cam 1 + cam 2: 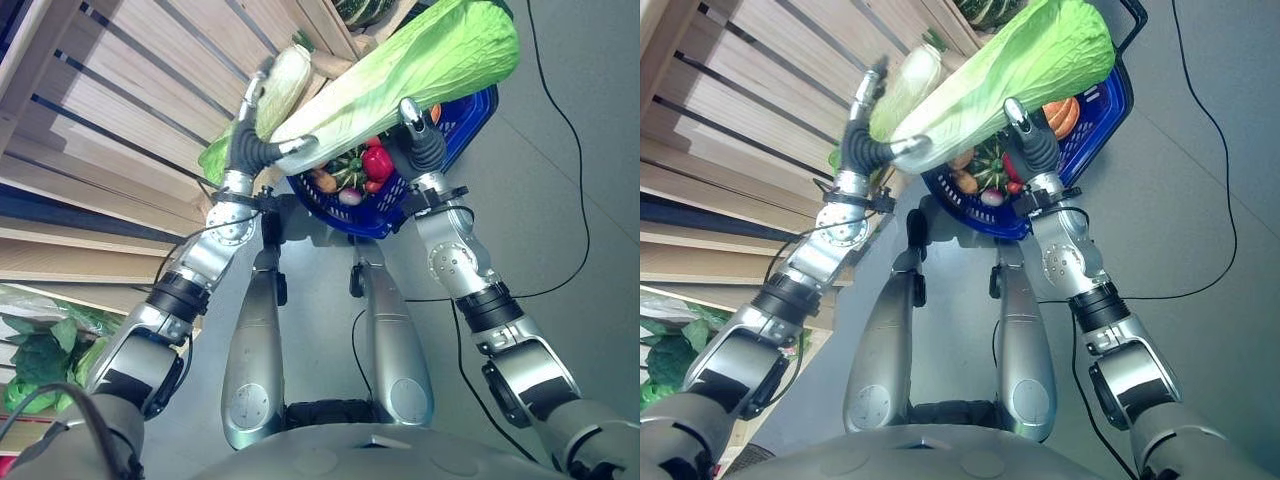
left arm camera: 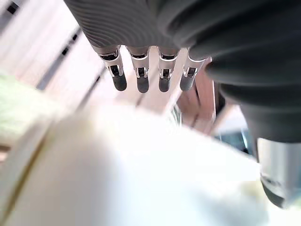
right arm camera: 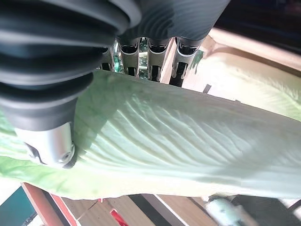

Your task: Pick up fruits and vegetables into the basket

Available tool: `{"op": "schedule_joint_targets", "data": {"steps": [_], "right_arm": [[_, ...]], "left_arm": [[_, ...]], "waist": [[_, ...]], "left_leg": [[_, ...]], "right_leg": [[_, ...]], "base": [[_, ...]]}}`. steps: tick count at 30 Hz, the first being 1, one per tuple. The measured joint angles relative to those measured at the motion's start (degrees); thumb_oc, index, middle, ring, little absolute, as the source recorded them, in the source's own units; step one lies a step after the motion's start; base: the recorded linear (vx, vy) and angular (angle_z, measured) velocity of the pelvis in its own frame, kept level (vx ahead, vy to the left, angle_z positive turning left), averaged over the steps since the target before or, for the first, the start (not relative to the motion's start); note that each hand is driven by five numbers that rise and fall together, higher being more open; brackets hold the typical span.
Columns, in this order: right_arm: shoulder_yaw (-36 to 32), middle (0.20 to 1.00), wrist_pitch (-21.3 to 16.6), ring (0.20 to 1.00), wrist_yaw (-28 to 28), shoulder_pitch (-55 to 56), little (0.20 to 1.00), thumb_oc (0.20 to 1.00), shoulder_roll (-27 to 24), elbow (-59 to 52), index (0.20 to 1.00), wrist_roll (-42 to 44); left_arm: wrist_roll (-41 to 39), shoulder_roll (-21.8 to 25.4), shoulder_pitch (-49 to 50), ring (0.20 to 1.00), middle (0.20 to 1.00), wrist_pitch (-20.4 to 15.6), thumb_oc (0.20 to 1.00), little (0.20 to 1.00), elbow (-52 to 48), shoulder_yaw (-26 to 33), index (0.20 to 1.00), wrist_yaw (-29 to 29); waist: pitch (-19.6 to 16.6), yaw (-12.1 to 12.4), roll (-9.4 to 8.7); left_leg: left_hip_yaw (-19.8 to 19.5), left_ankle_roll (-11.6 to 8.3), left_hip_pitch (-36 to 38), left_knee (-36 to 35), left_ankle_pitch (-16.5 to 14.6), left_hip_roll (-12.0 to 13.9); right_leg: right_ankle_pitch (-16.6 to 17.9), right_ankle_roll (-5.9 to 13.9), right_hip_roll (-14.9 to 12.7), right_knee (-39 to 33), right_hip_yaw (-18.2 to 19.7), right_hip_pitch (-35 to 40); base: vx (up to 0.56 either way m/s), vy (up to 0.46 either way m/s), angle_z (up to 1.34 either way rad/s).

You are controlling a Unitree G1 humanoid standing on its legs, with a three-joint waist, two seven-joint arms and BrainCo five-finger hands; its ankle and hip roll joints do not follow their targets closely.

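A large napa cabbage (image 1: pixel 400 70), pale stem and green leaves, hangs crosswise just above the blue basket (image 1: pixel 380 225). My left hand (image 1: pixel 248 140) is at its stem end, fingers (image 2: pixel 141 82) straight beside it and the thumb over it. At the leafy end my right hand (image 1: pixel 422 140) has its thumb pressed on a leaf (image 3: pixel 188 141), and its fingers run behind that leaf. The basket holds a red pepper (image 1: pixel 377 162), a striped green squash (image 1: pixel 350 165) and an orange vegetable (image 1: pixel 1060 115).
A slatted wooden shelf (image 1: pixel 120 100) rises along the left. A pale oblong vegetable (image 1: pixel 285 75) lies on it behind my left fingers, and a dark striped melon (image 1: pixel 360 10) sits farther up. Bagged leafy greens (image 1: pixel 40 360) lie low left. Grey floor (image 1: pixel 560 200) spreads right.
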Motion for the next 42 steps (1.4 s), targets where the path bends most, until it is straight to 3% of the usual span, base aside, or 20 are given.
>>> {"op": "schedule_joint_targets", "data": {"steps": [10,20,25,31,42], "right_arm": [[-4.5,0.200,-0.7,0.200,-5.1,0.0,0.200,0.200,-0.3,0.6,0.200,-4.1],[-5.8,0.200,-1.1,0.200,-17.0,-1.9,0.200,0.200,-3.6,8.0,0.200,-12.2],[-5.8,0.200,-0.5,0.200,-20.1,-6.4,0.200,0.200,-4.7,15.4,0.200,-12.3],[-5.5,0.200,3.9,0.200,-23.6,-13.7,0.200,0.200,-4.8,28.1,0.200,-13.8],[-5.0,0.200,8.4,0.200,-23.6,-23.8,0.200,0.200,-4.9,48.8,0.200,-15.8]], "left_arm": [[-11.6,-1.3,0.1,1.000,1.000,-1.3,1.000,1.000,8.0,6.9,1.000,3.1],[-11.8,-1.2,-2.1,1.000,1.000,-2.1,1.000,1.000,14.6,7.5,1.000,5.0],[-12.6,-1.1,-4.0,1.000,1.000,-2.1,1.000,1.000,18.3,7.3,1.000,4.7],[-14.8,-0.6,-7.2,1.000,1.000,-2.2,1.000,1.000,21.2,6.0,1.000,3.1],[-17.0,-0.4,-12.8,1.000,1.000,-3.5,1.000,1.000,24.9,3.0,1.000,0.9]], "waist": [[0.0,-0.2,-0.01],[0.0,-0.7,-0.01],[0.0,-0.6,0.00],[0.0,0.2,0.05],[0.8,2.3,1.37]], "left_leg": [[0.0,0.01,0.7,0.0,0.1,-0.1],[0.1,0.02,0.6,-0.1,0.1,-0.1],[0.1,0.02,0.5,-0.1,0.1,-0.1],[0.0,0.02,0.5,0.0,0.1,-0.1],[-0.6,-0.04,-0.9,1.0,0.1,-0.3]], "right_leg": [[-0.2,0.23,-0.1,0.0,0.0,0.7],[-0.2,0.24,0.0,-0.4,0.1,0.7],[-0.2,0.23,0.0,-0.5,0.1,0.7],[0.0,-0.03,-0.1,-0.4,0.0,0.7],[-0.1,-0.26,-0.3,0.7,-0.6,-0.5]], "base": [[0.00,0.000,0.00],[0.00,0.000,0.00],[0.00,0.000,0.00],[0.00,-0.005,0.00],[0.00,-0.005,0.01]]}}
